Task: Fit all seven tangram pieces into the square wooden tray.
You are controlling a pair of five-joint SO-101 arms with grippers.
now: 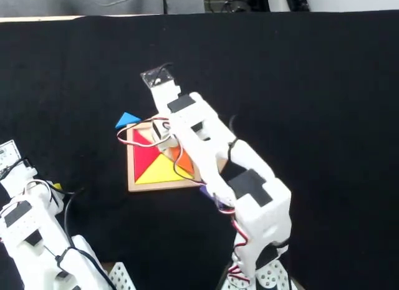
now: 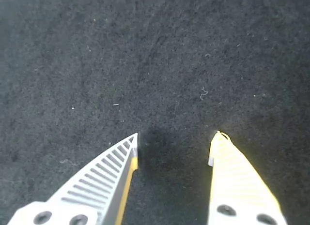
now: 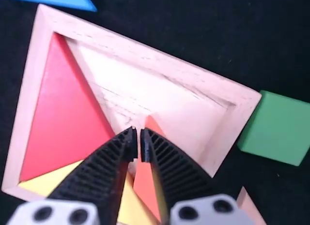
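From the high view, the square wooden tray (image 1: 156, 186) lies on the black table (image 1: 312, 84). A red triangle (image 1: 144, 156), a yellow triangle (image 1: 159, 171) and an orange piece (image 1: 185, 164) sit inside it. A blue triangle (image 1: 128, 120) lies on the cloth just outside the tray's far left corner. The right arm (image 1: 199, 137) stretches across the tray and hides its right side. The left arm (image 1: 31, 224) stands well apart from the tray, on its left.

In the left wrist view, the left pincer (image 2: 177, 138) is spread wide above bare black cloth, with nothing between its jaws.

In the right wrist view, the right pincer (image 3: 136, 138) hangs over the middle of the tray. Its jaws are drawn nearly together with a thin slit between them, and no piece can be seen clamped there. Beneath it the red triangle fills one side of the tray, and the yellow triangle and the orange piece lie next to it. The rest of the tray floor is bare wood. A green square (image 3: 278, 128) rests on the cloth just beside one tray corner.
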